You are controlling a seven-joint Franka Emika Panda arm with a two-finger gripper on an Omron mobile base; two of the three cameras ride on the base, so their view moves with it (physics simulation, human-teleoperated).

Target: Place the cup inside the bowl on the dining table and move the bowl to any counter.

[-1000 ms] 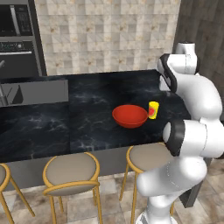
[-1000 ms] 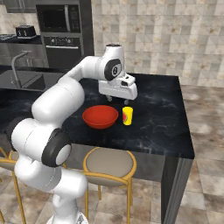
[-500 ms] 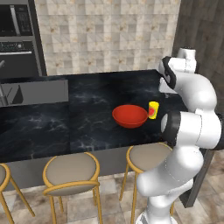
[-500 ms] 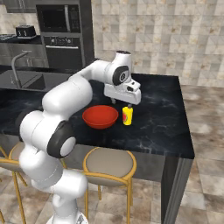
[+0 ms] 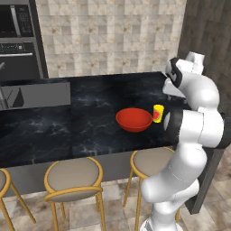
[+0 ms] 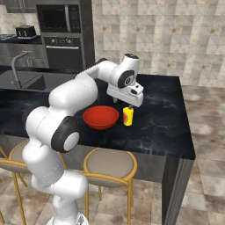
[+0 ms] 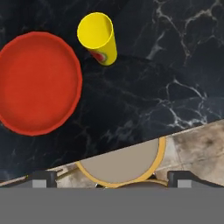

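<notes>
No writing could be read; the cup (image 7: 98, 36) bore only a red mark low on its side. It stood upright on the table (image 7: 144, 92), just beside the bowl (image 7: 37, 83), both below and ahead of the gripper (image 6: 122, 102), which hung above them. Its fingers (image 7: 43, 178) sat wide apart, empty. A stool (image 7: 124, 165) lay beneath the hand, past the table edge.

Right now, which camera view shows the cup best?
The hand view: the cup appears large, showing its open mouth and red mark. The left base view shows it small beside the bowl; in the right base view the pincer hangs just above it.
</notes>
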